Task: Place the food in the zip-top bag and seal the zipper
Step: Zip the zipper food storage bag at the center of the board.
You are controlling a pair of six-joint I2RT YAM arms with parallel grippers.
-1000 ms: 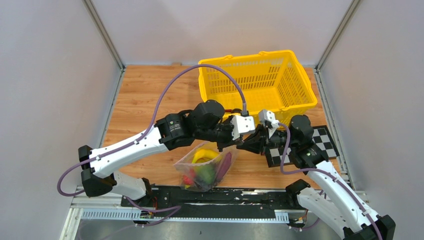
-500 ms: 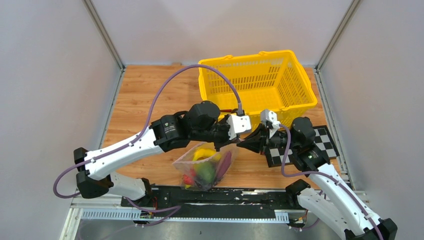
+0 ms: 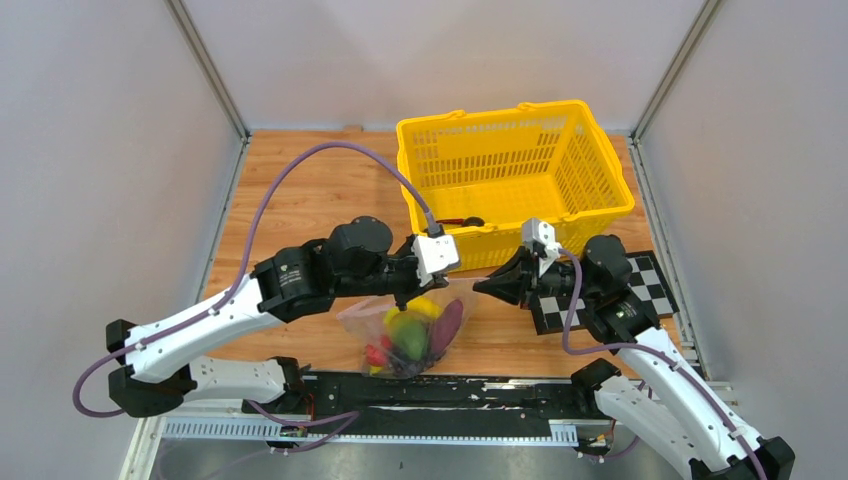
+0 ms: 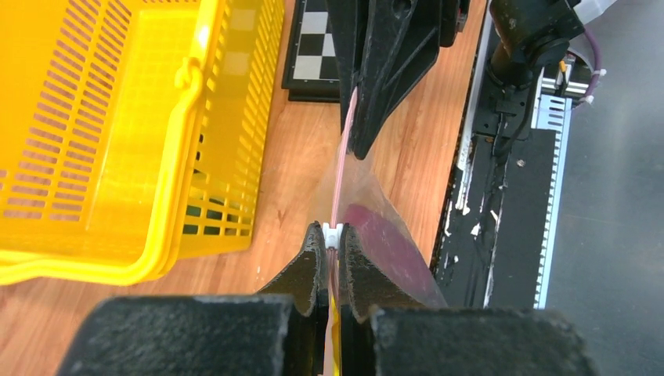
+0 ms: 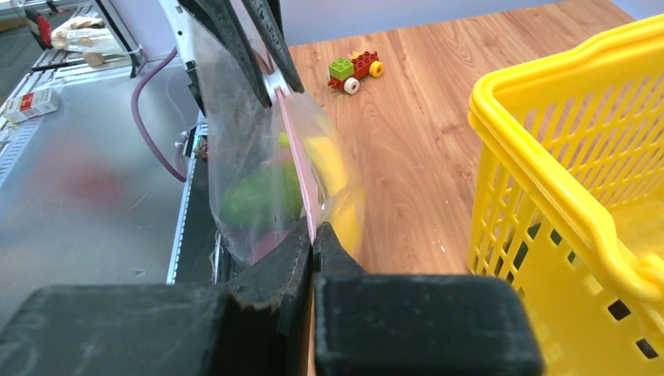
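The zip-top bag [image 3: 400, 335] hangs between my two grippers just above the table's near edge. Inside it lies the food: a yellow banana [image 3: 422, 306], a green piece [image 3: 408, 340], a dark purple piece [image 3: 447, 325] and a red piece [image 3: 376, 355]. My left gripper [image 4: 333, 235] is shut on the zipper [image 4: 341, 164] at its small white tab [image 4: 333, 229]. At the strip's other end my right gripper [image 5: 313, 233] is shut on the bag's pink mouth edge [image 5: 294, 149]. The strip runs taut and straight from one gripper to the other.
A yellow mesh basket [image 3: 515, 160] stands at the back right, close behind both grippers, with a small dark item on its floor. A checkerboard plate [image 3: 645, 285] lies under the right arm. A small colourful toy car [image 5: 356, 66] sits on the wood to the left.
My left gripper has slid left along the zipper, away from the right gripper, and the bag's mouth now stretches longer between them. The right gripper has stayed put.
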